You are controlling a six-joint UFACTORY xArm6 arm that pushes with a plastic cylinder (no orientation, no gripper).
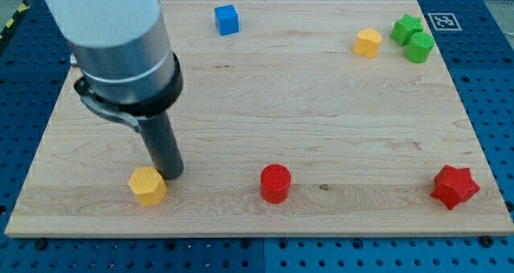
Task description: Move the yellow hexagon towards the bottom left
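Note:
The yellow hexagon [148, 185] lies on the wooden board [257, 104] near the view's bottom left. My tip [172, 175] stands just to the right of it and slightly above, touching or almost touching its upper right edge. The rod rises from there to the grey arm body at the view's top left, which hides part of the board behind it.
A red cylinder [275, 183] sits at bottom centre, a red star [454, 186] at bottom right. A blue cube [227, 20] is at top centre-left. A second yellow block [369, 42] and two green blocks [405, 28] [419, 47] are at top right.

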